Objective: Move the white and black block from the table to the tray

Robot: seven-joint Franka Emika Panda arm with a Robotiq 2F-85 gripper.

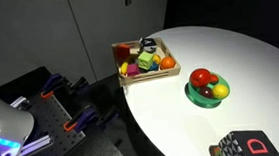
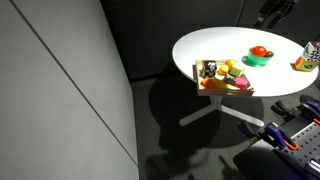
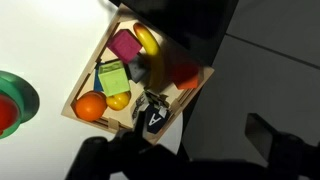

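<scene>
The white and black block [image 3: 153, 117], black with a white letter, in tray [image 3: 88, 70].

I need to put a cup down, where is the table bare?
Bare: the wide tabletop beyond the green bowl, and the strip between bowl and letter cube. Crowded: the tray, packed with toy fruit and the block.

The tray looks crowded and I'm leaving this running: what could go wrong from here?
The tray sits at the table edge, so a nudge might push it off. The white and black block rests in a corner by the rim, beside packed toy fruit; it could tip out.
</scene>
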